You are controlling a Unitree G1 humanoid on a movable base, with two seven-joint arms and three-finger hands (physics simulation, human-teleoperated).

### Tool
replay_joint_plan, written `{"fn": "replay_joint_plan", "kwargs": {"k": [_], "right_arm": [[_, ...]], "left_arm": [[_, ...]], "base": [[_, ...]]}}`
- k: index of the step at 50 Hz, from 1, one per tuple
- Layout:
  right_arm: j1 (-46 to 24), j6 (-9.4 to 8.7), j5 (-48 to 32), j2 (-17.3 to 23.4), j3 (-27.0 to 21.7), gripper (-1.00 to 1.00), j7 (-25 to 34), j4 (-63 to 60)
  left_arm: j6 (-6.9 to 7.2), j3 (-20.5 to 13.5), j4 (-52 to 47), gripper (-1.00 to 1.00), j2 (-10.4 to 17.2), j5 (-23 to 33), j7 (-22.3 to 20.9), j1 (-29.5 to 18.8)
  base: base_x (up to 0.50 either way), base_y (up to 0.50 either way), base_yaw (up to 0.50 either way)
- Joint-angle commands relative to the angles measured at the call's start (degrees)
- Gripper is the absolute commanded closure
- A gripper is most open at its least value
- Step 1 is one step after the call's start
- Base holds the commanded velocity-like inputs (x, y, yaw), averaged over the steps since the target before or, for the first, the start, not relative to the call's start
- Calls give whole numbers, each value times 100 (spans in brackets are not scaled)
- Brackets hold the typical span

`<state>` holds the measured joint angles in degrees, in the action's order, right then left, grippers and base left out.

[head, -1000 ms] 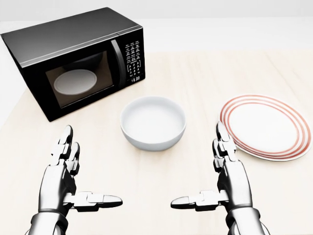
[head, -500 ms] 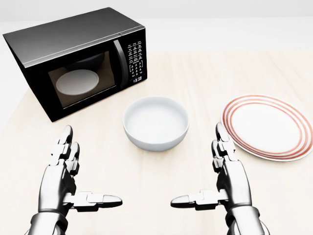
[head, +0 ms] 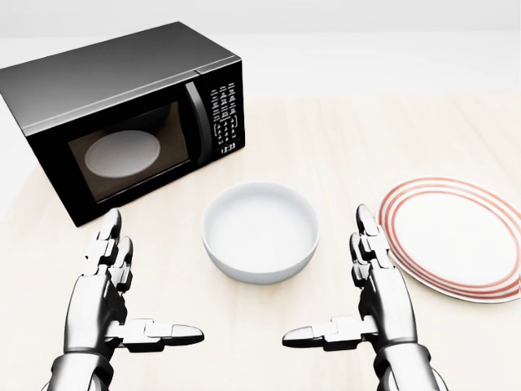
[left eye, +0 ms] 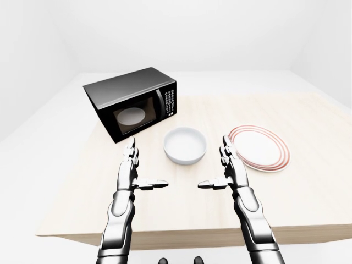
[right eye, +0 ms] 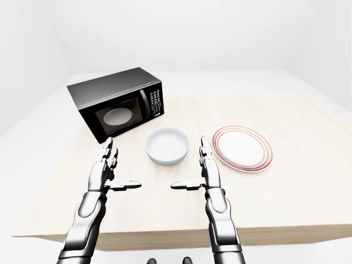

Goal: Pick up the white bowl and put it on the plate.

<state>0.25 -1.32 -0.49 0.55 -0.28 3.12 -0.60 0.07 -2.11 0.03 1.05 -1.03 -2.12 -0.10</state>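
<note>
The white bowl point(head: 260, 231) sits upright and empty on the pale wooden table point(left eye: 308, 181), near the middle of the head view, resting free with nothing touching it. To its right in that view lies the plate point(head: 457, 237), white with red rings round the rim, flat on the table and apart from the bowl; its right edge runs out of the head view, while the left-eye view shows it whole. Up and to the left of the bowl stands the black microwave point(head: 122, 114), door closed, a pale round turntable visible through the window and a keypad on the panel at its right. Both hands hover low in the head view, either side of the bowl and below it, touching neither bowl nor plate. The left hand point(head: 107, 301) is released: several fingers point up the view and the thumb juts toward the centre, grasping nothing. The right hand point(head: 373, 300) mirrors it, fingers extended upward, thumb pointing left, also grasping nothing; its fingertips point(head: 365, 220) stand near the plate's left rim but clear of it. The eye views show both silver forearms reaching over the table's near edge, with a plain white room beyond.
</note>
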Motion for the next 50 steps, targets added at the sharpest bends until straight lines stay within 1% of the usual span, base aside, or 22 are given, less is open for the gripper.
{"fn": "replay_joint_plan", "kwargs": {"k": [1,7,12,14,21,22,23,25,28,31,32,33,34,37,41,44,48,50], "right_arm": [[5,40,-23,-4,14,-100,10,21],[16,30,-25,-9,19,-100,9,-8],[9,63,-31,-9,15,-100,1,27],[8,35,-24,-10,14,-100,0,2],[-1,70,-38,-8,10,-100,-23,66],[-5,39,-56,-8,14,-100,-39,49],[3,44,-72,-6,20,-100,-43,34],[-13,131,-233,23,28,-100,-115,101],[-9,125,-258,28,21,-100,-95,84],[-47,69,-338,43,-3,-100,-124,57],[-55,78,-363,47,-10,-100,-133,68],[-51,22,-392,57,-19,-100,-140,-10],[-49,28,-416,59,-22,-100,-142,-14],[-103,84,-569,95,-48,-100,-198,74],[-130,143,-990,156,-37,-100,-328,63],[-145,119,-1247,193,-62,-100,-343,13],[-149,39,-1583,234,-73,-100,-348,-145],[-155,45,-1749,243,-73,-100,-375,-158]], "left_arm": [[0,0,0,-100,-1,-1,1,-1],[1,0,-1,-100,0,0,0,-1],[1,0,-1,-100,-1,1,2,0],[0,0,-1,-100,-1,0,0,-1],[0,0,-1,-100,-1,-1,1,-1],[0,0,-1,-100,-1,0,1,-1],[0,1,-1,-100,0,1,0,-1],[1,0,-1,-100,-1,0,1,-1],[1,0,-1,-100,-1,0,1,-1],[3,0,-2,-100,0,1,1,0],[0,0,-1,-100,-1,0,2,-1],[1,0,-1,-100,-1,1,2,0],[2,0,-1,-100,0,1,2,0],[2,0,-1,-100,-1,-1,2,0],[2,0,-2,-100,-1,-1,3,0],[5,0,-2,-100,-2,-3,2,0],[1,0,-1,-100,0,-1,1,0],[-1,0,0,-100,-1,0,2,-1]], "base": [[24,0,0],[24,0,0],[24,0,0],[24,0,0],[19,0,0],[0,0,0],[0,0,0],[0,0,0],[0,0,0],[0,0,0],[0,0,0],[0,0,0],[0,0,0],[0,0,0],[0,0,0],[0,0,0],[0,0,0],[0,0,0]]}}
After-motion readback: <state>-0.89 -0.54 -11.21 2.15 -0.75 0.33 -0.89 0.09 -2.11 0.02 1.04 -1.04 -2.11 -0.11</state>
